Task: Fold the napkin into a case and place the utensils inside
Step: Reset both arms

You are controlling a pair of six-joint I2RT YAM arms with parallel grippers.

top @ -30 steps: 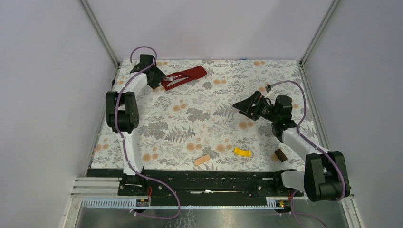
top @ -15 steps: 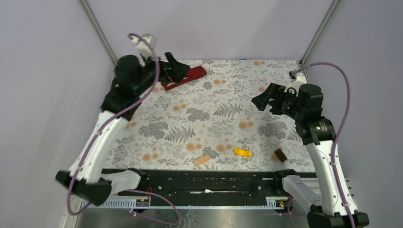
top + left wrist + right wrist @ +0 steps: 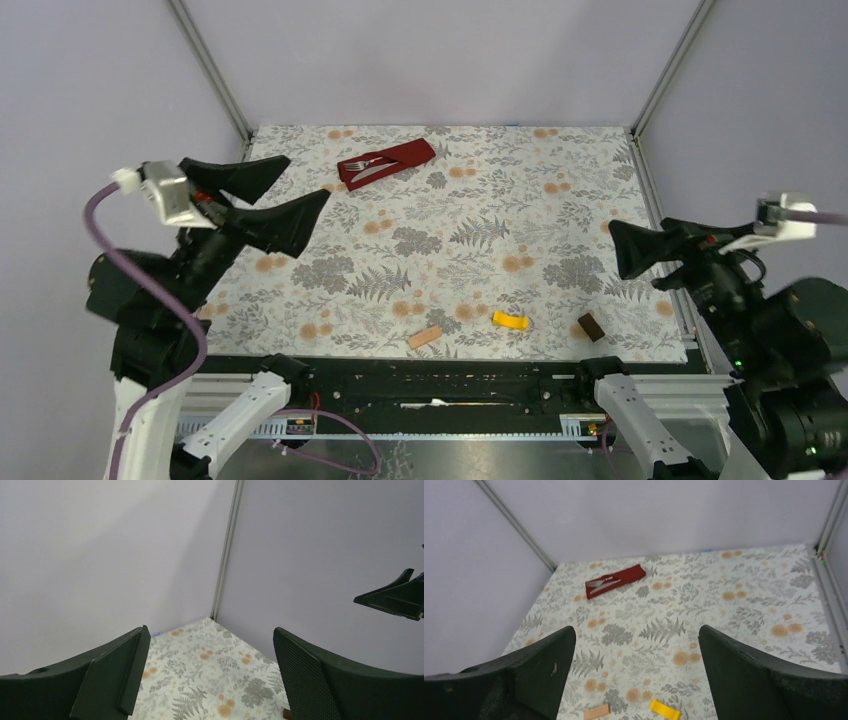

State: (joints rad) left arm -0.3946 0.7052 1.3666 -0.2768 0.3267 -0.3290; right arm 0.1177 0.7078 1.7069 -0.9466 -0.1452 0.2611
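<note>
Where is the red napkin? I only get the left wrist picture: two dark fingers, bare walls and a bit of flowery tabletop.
Observer: The top camera shows the napkin lying folded into a narrow strip near the far left corner of the table.
Operator: Are the fork and knife with it?
Observer: Yes. The fork and the knife lie side by side on it, their heads poking out at its left end.
Operator: Is either claw holding something?
Observer: No. The left gripper and the right gripper are both open and empty, raised well away from the napkin.
</note>
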